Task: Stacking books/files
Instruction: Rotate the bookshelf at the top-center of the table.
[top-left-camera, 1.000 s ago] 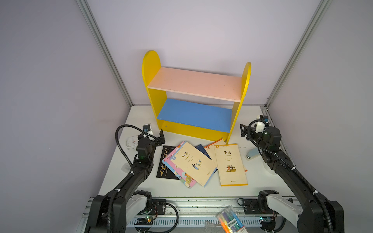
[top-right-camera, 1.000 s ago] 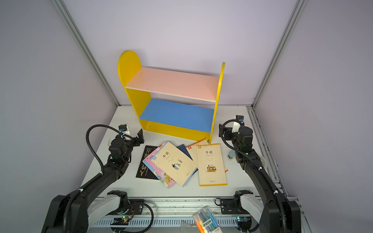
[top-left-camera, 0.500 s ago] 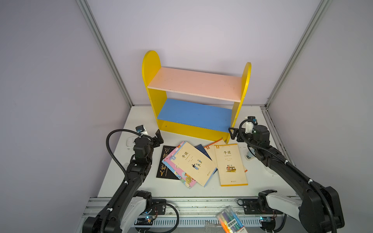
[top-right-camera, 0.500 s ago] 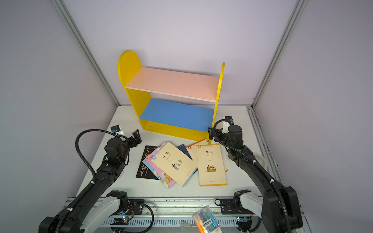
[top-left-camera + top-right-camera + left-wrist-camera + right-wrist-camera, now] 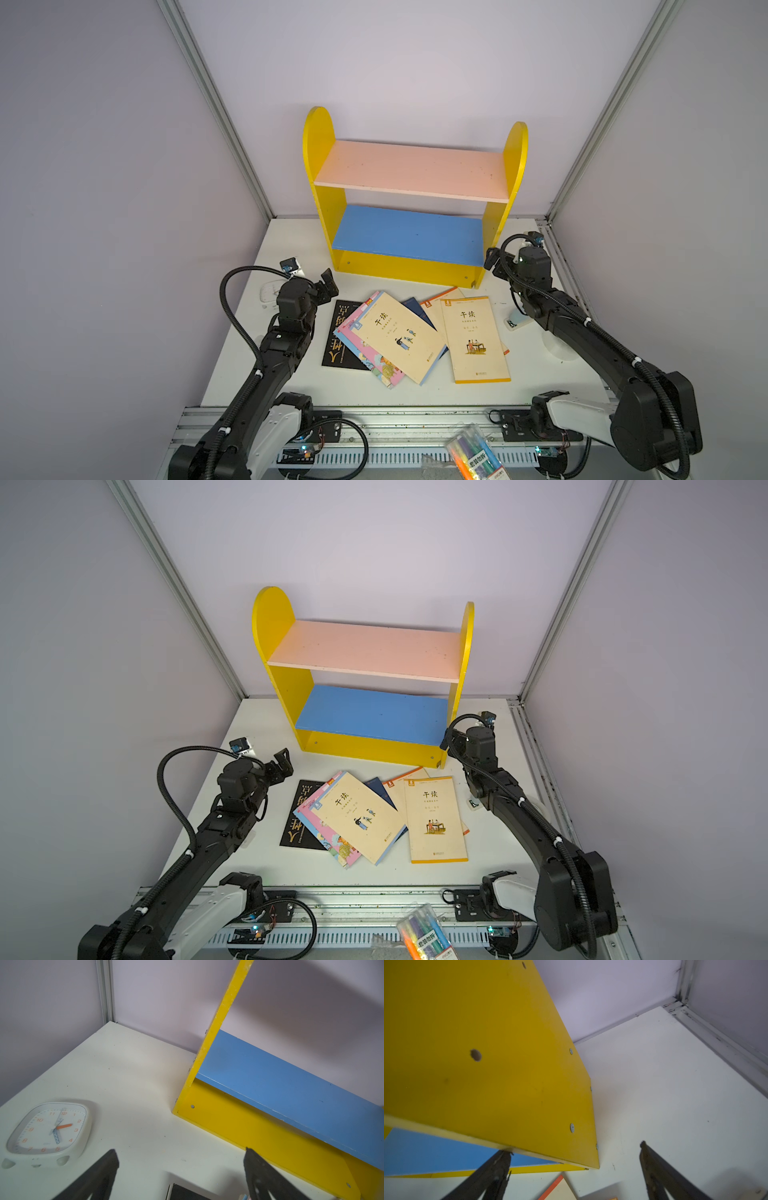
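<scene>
**Both arms at the shelf front, books untouched.** The left gripper point(image 5: 328, 284), jaws spread wide and empty, hangs over the table point(image 5: 291, 245) near the far corner of the black book point(image 5: 338, 336), with the clock point(image 5: 47, 1130) close by; it is placed much as half a second earlier. The right gripper point(image 5: 492, 264), also spread and empty, has drawn in from the table's right edge over the past second. It now stands just beside the lower front corner of the yellow shelf point(image 5: 409, 272); contact cannot be told. The books point(image 5: 415, 332) lie unmoved, fanned flat in front of the shelf.
</scene>
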### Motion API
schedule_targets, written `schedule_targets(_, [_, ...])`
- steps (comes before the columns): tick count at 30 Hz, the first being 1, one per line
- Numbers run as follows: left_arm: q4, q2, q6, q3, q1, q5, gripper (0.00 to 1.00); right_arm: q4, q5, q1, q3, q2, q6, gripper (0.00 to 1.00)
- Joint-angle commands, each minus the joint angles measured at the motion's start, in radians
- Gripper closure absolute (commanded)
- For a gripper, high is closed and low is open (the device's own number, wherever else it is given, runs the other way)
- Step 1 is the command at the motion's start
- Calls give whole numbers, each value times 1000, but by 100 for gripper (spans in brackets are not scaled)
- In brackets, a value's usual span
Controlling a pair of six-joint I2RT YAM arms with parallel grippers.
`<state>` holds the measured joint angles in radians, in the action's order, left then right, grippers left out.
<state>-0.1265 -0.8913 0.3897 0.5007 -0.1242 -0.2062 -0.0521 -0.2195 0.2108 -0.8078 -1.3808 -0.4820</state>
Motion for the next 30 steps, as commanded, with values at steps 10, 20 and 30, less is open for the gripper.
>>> schedule_targets(10, [22,-52,10,61,-1,3,3,92,3,-187,-132,-99,5,2])
schedule_targets(20, [-25,-308,-164,297,0,87,3,66,238,-183,-92,-26,8,2])
schedule_targets(30, [-109,-552,-272,491,7,104,19,104,378,-180,1,146,91,2])
